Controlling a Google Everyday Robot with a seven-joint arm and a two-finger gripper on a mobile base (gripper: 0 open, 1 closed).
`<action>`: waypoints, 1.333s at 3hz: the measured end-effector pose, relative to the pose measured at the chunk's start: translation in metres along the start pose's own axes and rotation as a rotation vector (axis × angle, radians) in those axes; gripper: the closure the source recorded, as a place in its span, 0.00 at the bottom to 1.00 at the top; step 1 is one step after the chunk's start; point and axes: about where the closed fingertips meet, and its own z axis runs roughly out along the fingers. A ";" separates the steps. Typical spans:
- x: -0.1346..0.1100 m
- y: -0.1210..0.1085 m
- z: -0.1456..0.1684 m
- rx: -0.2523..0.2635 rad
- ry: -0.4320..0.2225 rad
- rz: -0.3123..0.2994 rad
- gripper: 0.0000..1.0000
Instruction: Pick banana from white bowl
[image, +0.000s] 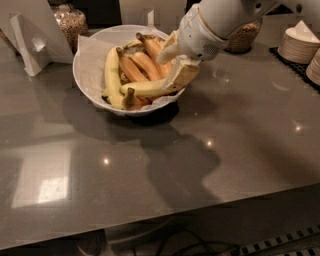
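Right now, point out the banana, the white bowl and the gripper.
banana (147, 88): camera view, middle of its skin.
white bowl (79, 82): camera view, left wall.
gripper (164, 76): camera view, between its open fingers, over the bowl's right side.

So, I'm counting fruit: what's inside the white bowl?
Paper lining, the long banana across the front, a straighter yellow banana at left, orange-brown bananas behind. The claw over the white bowl's right rim hides what's beneath.
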 end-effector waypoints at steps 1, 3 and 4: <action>0.007 0.003 0.008 -0.024 0.004 0.019 0.47; 0.011 0.004 0.012 -0.029 -0.001 0.032 0.46; 0.015 0.003 0.019 -0.028 -0.012 0.050 0.46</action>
